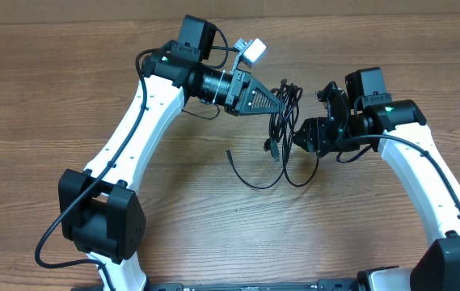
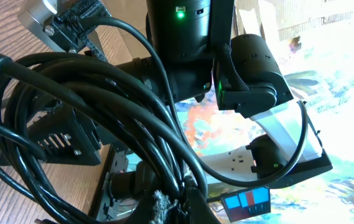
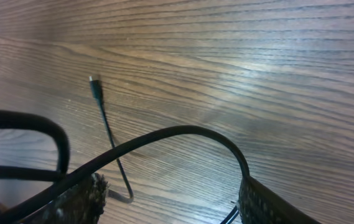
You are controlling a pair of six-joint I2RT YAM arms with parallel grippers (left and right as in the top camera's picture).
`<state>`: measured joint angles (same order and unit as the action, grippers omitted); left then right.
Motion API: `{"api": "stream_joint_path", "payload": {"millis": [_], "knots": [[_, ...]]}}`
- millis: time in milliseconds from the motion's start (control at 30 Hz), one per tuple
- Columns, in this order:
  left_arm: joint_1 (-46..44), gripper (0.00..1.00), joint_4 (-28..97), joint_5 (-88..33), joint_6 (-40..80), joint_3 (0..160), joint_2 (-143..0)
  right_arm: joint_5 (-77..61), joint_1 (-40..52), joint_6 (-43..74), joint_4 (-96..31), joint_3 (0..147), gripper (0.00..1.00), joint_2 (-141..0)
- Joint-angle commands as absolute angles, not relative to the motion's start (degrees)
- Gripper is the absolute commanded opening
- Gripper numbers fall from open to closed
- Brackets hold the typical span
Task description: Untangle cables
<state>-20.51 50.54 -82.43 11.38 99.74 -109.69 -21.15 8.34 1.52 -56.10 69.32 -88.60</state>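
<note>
The cables (image 1: 284,113) are thin black cords in a bundle, with loops hanging down to the table (image 1: 255,179). My left gripper (image 1: 283,99) is shut on the top of the bundle and holds it above the table. In the left wrist view the cables (image 2: 89,106) fill the left half of the frame and run into the closed jaws (image 2: 180,208). My right gripper (image 1: 301,134) is just right of the hanging loops. In the right wrist view its fingers (image 3: 170,186) are wide open, and one cable (image 3: 164,134) arches across them. A plug end (image 3: 93,82) lies on the wood.
The wooden table (image 1: 213,234) surrounds the cables. A free plug end (image 1: 229,152) lies left of the loops and another connector (image 1: 268,146) hangs in the bundle. The left arm's base (image 1: 104,218) stands at the front left, and the right arm (image 1: 424,170) at the right.
</note>
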Motion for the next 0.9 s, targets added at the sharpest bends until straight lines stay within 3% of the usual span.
{"api": "stream_joint_path", "payload": {"millis": [0, 367, 500, 533, 600, 733, 867], "knots": [[-20.16, 0.04, 50.28, -83.81, 9.8, 100.44, -108.99, -19.31, 8.4, 1.43, -55.09, 69.01, 0.67, -88.71], [-20.16, 0.04, 50.33, -83.85, 9.82, 100.44, -108.99, -15.84, 8.4, 1.45, -39.66, 58.24, 0.65, -88.88], [-20.16, 0.04, 50.33, -83.83, 9.82, 100.44, -108.99, -15.84, 8.4, 1.48, -38.2, 57.25, 0.33, -88.88], [-20.16, 0.04, 50.33, -83.83, 9.82, 100.44, -108.99, -15.84, 8.4, 1.54, -38.3, 57.25, 0.21, -88.88], [-20.16, 0.04, 50.3, -83.81, 9.8, 100.44, -108.99, -15.81, 8.4, 2.76, -39.05, 57.25, 0.11, -88.88], [-20.16, 0.04, 50.33, -80.51, 9.8, 100.44, -108.99, -13.5, 8.4, 9.15, -42.63, 57.25, 0.04, -88.88], [-19.79, 0.04, 51.75, -62.7, 9.85, 100.44, -108.99, -12.49, 8.4, 11.88, -48.53, 57.25, 0.04, -88.88]]}}
